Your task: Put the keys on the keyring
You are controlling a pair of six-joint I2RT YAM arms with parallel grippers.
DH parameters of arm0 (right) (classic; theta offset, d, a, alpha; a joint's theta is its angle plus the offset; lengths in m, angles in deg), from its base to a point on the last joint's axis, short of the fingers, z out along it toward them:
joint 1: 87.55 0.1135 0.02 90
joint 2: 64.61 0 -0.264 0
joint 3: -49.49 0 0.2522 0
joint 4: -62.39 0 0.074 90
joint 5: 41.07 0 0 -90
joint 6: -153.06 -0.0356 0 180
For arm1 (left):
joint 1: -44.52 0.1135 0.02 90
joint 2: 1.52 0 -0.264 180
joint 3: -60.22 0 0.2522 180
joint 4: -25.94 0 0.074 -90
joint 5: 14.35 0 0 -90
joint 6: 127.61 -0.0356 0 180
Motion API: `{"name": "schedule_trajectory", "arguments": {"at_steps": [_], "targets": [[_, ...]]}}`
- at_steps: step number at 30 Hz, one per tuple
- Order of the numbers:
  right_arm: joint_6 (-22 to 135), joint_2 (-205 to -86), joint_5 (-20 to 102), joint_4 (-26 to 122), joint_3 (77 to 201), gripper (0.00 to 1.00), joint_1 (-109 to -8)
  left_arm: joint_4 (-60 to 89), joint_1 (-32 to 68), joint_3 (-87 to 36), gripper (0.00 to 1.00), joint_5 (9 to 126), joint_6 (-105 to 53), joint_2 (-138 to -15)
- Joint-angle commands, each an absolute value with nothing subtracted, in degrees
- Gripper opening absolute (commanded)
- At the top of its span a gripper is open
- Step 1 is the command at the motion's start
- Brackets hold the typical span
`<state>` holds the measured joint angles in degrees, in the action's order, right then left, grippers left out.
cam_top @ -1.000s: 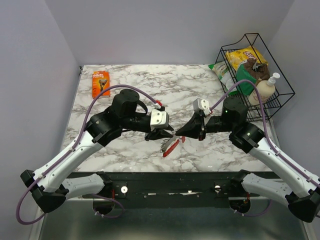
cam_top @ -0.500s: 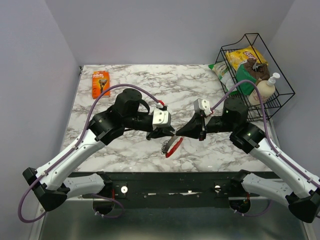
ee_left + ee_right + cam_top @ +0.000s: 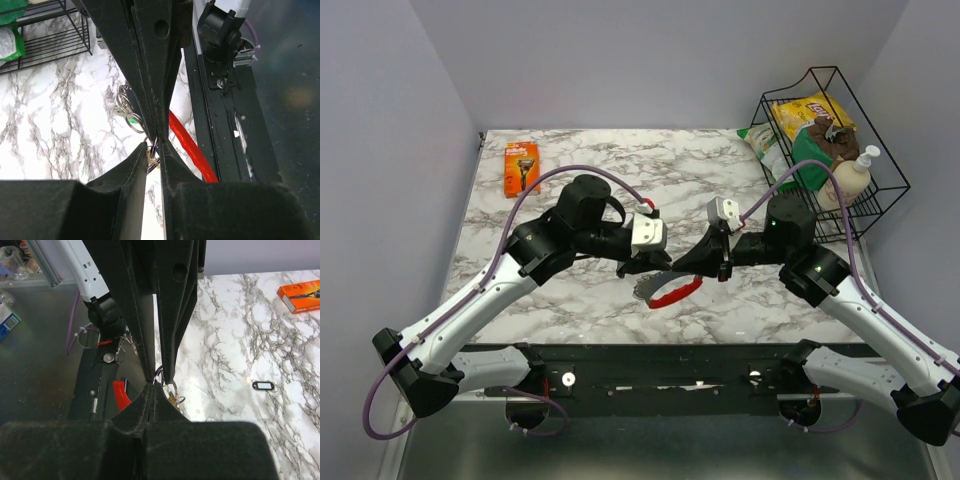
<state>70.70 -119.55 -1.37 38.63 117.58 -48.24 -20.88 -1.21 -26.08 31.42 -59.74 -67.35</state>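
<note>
The keys [image 3: 665, 293], a silvery bunch with a red curved tag [image 3: 192, 150], hang above the table's near edge between my two grippers, which meet tip to tip. In the left wrist view a metal ring of the bunch [image 3: 152, 161] spans the narrow gap of my left gripper [image 3: 154, 150], touching both fingers. My right gripper [image 3: 152, 385] is shut, with the bunch's rings [image 3: 171, 389] right at its tips. The keyring [image 3: 263, 385], a tiny black oblong loop, lies alone on the marble beyond them. It does not show in the top view.
A black wire basket [image 3: 880, 190] with snack bags and a pump bottle stands at the back right. An orange razor pack [image 3: 521, 166] lies at the back left. The black front rail [image 3: 660, 352] runs just below the hanging keys.
My left gripper has barely moved, still meeting the right gripper's tips, and its jaws have narrowed. The key bunch has swung, its red tag now lying crosswise under both tips.
</note>
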Motion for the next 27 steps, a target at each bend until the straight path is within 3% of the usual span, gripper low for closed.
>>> {"name": "schedule_trajectory", "arguments": {"at_steps": [1, 3, 9, 27], "targets": [[71.3, -118.1, -1.7, 39.9, 118.8, 0.01, -47.9, -19.6, 0.0, -26.0, 0.34, 31.4, -59.2, -66.4], [71.4, -118.1, -1.7, 39.9, 118.7, 0.01, -48.0, -16.9, 0.4, -24.7, 0.41, 31.7, -58.8, -64.4], [71.3, -118.2, -2.0, 39.9, 118.8, 0.01, -48.0, -13.7, 2.9, -23.4, 0.46, 28.1, -57.8, -62.3], [71.4, -117.7, -1.7, 39.8, 118.5, 0.01, -48.0, -22.4, 5.0, -28.9, 0.42, 19.1, -66.3, -67.7]]}}
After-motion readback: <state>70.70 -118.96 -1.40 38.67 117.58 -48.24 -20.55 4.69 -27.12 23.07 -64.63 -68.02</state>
